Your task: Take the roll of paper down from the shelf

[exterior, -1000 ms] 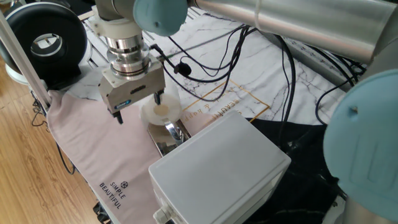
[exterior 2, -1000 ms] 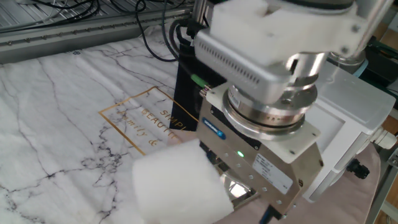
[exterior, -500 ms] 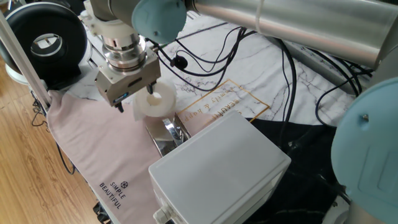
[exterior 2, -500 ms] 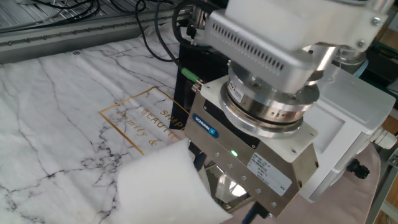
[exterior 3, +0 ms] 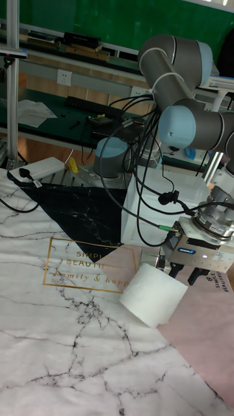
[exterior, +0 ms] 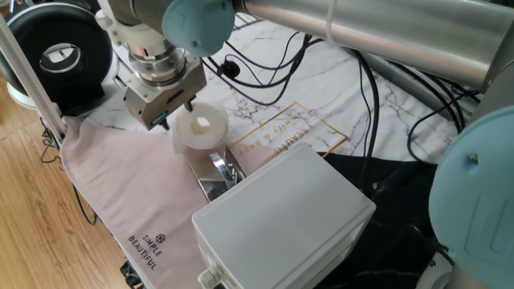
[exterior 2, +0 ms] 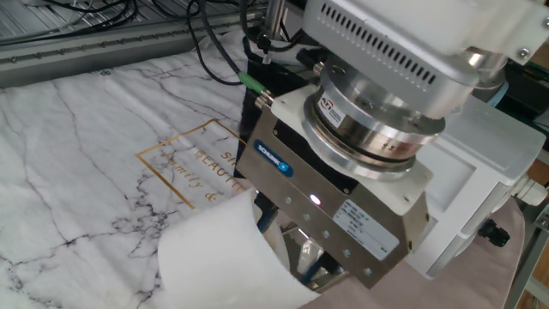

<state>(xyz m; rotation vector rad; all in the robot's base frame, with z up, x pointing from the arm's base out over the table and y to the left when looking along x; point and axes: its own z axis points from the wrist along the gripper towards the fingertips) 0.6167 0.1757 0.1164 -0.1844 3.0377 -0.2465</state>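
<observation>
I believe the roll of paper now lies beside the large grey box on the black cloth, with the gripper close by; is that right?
Not quite. The roll of paper is held up on the chrome holder at the box's side, not on the black cloth, as the tall fixed view shows. It is beside the grey box, with the gripper close by.

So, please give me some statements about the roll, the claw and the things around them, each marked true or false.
1. The roll of paper lies on top of the grey box. False: it is next to the claw, beside the box.
2. The pink cloth carries the words SIMPLE BEAUTIFUL. True.
3. The chrome shelf sits between the roll and the box. True.
4. The arm's joint caps are red. False: they are pale blue.
</observation>
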